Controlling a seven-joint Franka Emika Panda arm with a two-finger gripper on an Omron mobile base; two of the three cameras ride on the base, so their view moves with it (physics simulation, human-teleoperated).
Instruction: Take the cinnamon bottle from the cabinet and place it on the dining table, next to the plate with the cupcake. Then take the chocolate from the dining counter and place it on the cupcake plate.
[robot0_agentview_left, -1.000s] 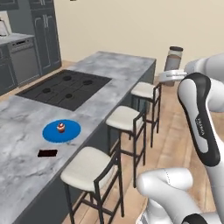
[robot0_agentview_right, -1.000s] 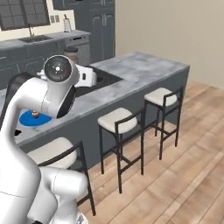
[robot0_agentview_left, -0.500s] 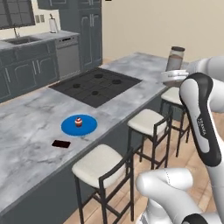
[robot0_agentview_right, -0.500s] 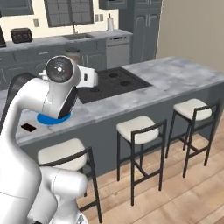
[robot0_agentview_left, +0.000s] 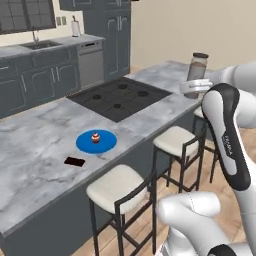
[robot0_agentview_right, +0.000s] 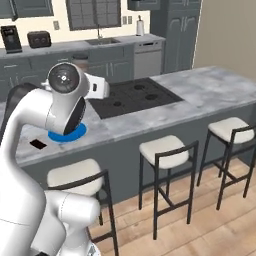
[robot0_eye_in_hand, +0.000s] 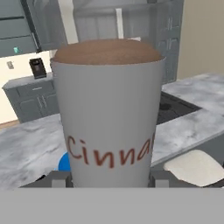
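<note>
My gripper (robot0_agentview_left: 196, 86) is shut on the cinnamon bottle (robot0_agentview_left: 197, 69), a clear jar of brown powder with a dark cap, held upright in the air over the right end of the dining table (robot0_agentview_left: 35, 131). In the hand view the bottle (robot0_eye_in_hand: 109, 113) stands between my fingertips (robot0_eye_in_hand: 56, 177) with its red lettering facing the camera. The blue plate (robot0_agentview_left: 96, 142) lies near the table's front edge, and the cupcake (robot0_agentview_left: 95, 137) sits on it. The dark chocolate bar (robot0_agentview_left: 75, 161) lies just left of the plate. The plate (robot0_agentview_right: 67, 135) and chocolate (robot0_agentview_right: 37, 144) sit left of my arm in the left base view. Dark cabinets are in view along the back wall.
A black cooktop (robot0_agentview_left: 120, 97) is set into the table between the plate and the bottle. Stools (robot0_agentview_left: 117, 187) (robot0_agentview_left: 177, 140) line the table's front side. Dark counters with a sink (robot0_agentview_left: 42, 45) run along the back wall.
The base has driven, so the whole scene has shifted; the plate and chocolate now lie more central. The bottle stays in my shut gripper.
</note>
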